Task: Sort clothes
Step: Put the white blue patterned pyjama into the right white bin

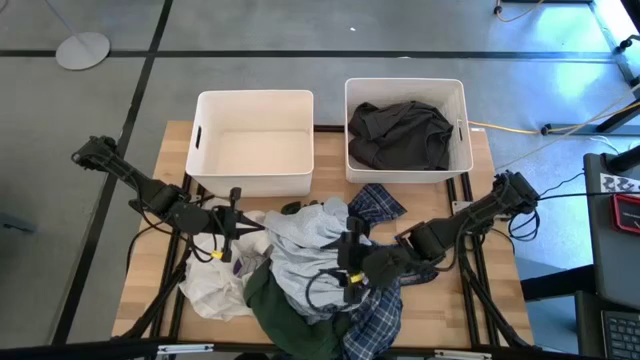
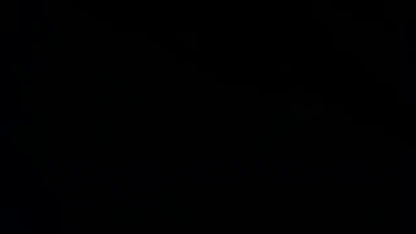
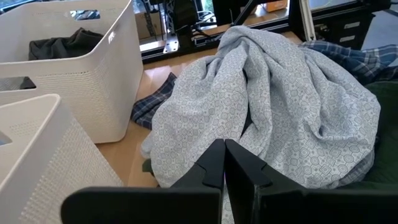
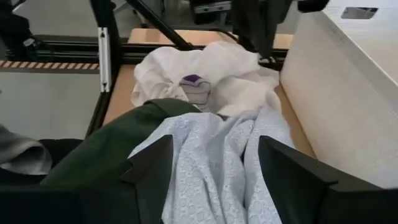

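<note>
A pile of clothes lies on the near middle of the table: a pale grey-blue garment (image 1: pixel 310 245) on top, a white one (image 1: pixel 212 288) at the left, a dark green one (image 1: pixel 272 308) near the front, and a navy-and-white plaid shirt (image 1: pixel 378 203). A dark grey garment (image 1: pixel 400 135) lies in the right bin. My left gripper (image 1: pixel 250 228) is shut at the pile's left side, pointing at the pale garment (image 3: pixel 280 106). My right gripper (image 1: pixel 345 262) is open over the pile's right part, with the pale garment (image 4: pixel 214 162) between its fingers. The low view is black. My left gripper's shut fingertips (image 3: pixel 214 152) stand level at the pale grey-blue garment's left side. I cannot tell whether they touch it. My right gripper comes from the table's right, its open fingers (image 4: pixel 155 165) on either side of a ridge of the pale garment (image 4: pixel 211 180), beside the dark green garment (image 4: pixel 106 149). I cannot tell whether the pads touch the cloth.
Two white plastic bins stand at the table's far side: the left bin (image 1: pixel 255 97) holds nothing, and the right bin (image 1: pixel 405 84) holds the dark grey garment. The left bin's wall (image 4: pixel 336 93) is close to my right gripper. A black frame runs along the table's edges.
</note>
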Motion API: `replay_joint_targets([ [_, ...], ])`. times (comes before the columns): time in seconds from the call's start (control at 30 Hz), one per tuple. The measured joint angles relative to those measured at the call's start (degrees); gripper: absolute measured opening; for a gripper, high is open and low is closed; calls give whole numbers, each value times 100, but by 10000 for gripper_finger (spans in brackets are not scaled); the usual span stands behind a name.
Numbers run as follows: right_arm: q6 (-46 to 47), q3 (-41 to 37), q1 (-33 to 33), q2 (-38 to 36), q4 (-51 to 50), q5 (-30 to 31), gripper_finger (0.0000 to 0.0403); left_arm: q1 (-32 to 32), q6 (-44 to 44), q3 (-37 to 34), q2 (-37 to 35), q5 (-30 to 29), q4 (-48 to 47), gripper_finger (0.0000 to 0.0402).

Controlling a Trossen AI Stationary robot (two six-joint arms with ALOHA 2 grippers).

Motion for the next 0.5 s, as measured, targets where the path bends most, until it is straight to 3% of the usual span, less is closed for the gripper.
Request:
replay_joint_targets([
  [0.33,-5,0,25,392,142,-529,343,0,-88,0,0,0,-18,1],
  [0.5,-4,0,35,564,-200,-670,366,0,-32,0,0,0,-18,1],
])
